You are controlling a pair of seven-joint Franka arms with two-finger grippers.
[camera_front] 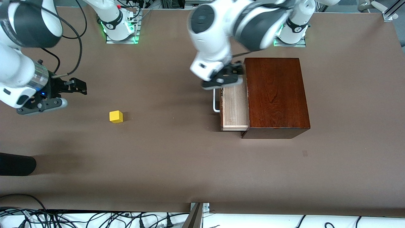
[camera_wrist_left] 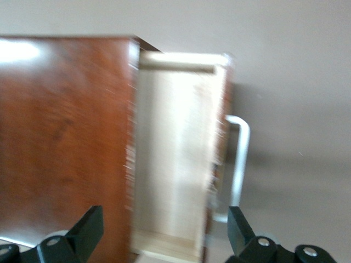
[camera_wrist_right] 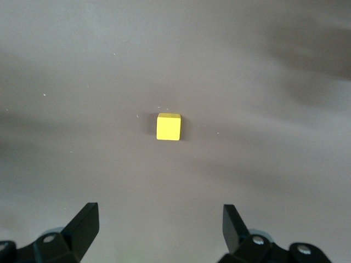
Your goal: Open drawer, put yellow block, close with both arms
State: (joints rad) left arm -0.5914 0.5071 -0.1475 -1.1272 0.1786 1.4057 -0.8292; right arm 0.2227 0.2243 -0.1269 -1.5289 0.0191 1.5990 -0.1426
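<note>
Drawer [camera_front: 234, 106] pulled out; yellow block [camera_front: 116, 116] on table [camera_front: 177, 164].

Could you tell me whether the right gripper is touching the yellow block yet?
Apart. The right wrist view shows bare table between the right gripper and the yellow block.

A small bright yellow cube-shaped block [camera_wrist_right: 168, 126] sits alone on the flat brown table surface [camera_wrist_right: 274, 82], casting a faint shadow at its base. The right gripper [camera_wrist_right: 160, 230] hangs above the table, its two black fingers [camera_wrist_right: 85, 222] spread wide apart, holding nothing.
</note>
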